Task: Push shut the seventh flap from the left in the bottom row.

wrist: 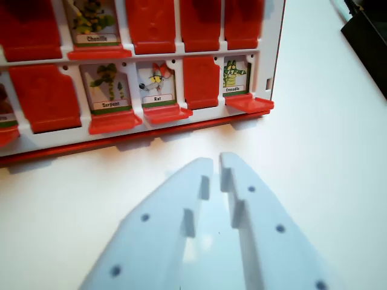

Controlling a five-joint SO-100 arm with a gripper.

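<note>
A white desk (326, 121) carries the red-and-white game board (199, 118), its bottom row showing several flaps folded down. The open Crocodile flap (249, 104), apparently the target, lies at the row's far end, ahead of the gripper (216, 162) and toward the wrist view's right, its long axis running along the board. The gripper's fingers sit nearly together, holding nothing, well short of the board.

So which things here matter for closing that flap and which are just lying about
Job:
- gripper, nearly shut
- game board
- open Crocodile flap, far right of the lower row

Lying about:
- dark object at the top right corner
- white table
</note>
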